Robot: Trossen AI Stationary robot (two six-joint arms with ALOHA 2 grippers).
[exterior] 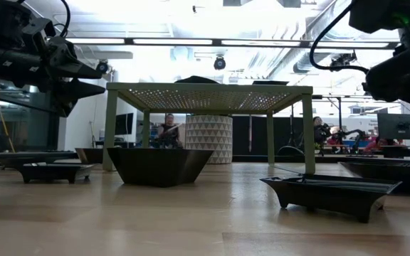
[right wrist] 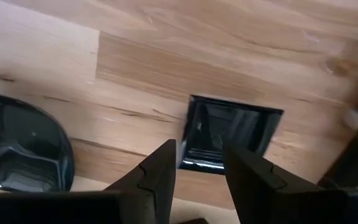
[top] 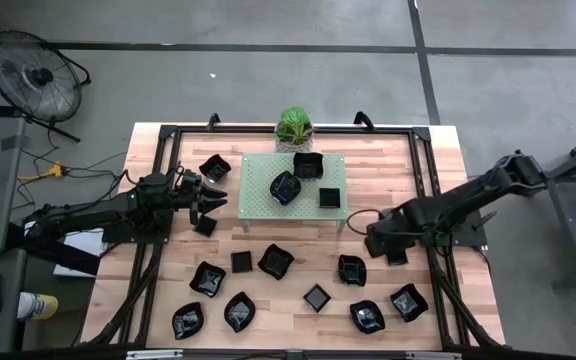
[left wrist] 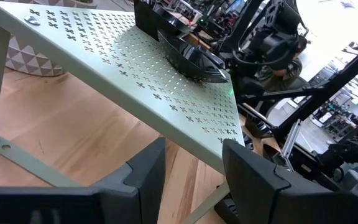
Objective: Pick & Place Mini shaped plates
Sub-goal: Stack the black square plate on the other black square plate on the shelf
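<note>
The right end effector (right wrist: 199, 171) is released, fingers apart above a small square plate (right wrist: 232, 134) on the worktop (right wrist: 166, 56) at centre right of the high view. The left end effector (top: 214, 197) is released and empty beside the green rack (top: 268, 170), which carries three plates (top: 285, 187) at upper centre.

Even overhead lighting; strong backlight at table level.

From above, the wooden table (top: 298, 250) is evenly lit, with short soft shadows under the arms and bright specular glints on the glossy mini shaped plates (top: 268, 290). In the low view, ceiling strip lights (exterior: 212, 41) across the upper frame blow out to white; the pale green rack (exterior: 208, 96) and the nearest dishes read as dark silhouettes, and the foreground tabletop is soft. The left wrist view is overexposed at upper right, its near fingers (left wrist: 145, 171) blurred. The right wrist view is warm and slightly soft, with glare on the square plate (right wrist: 232, 134) rim.
</note>
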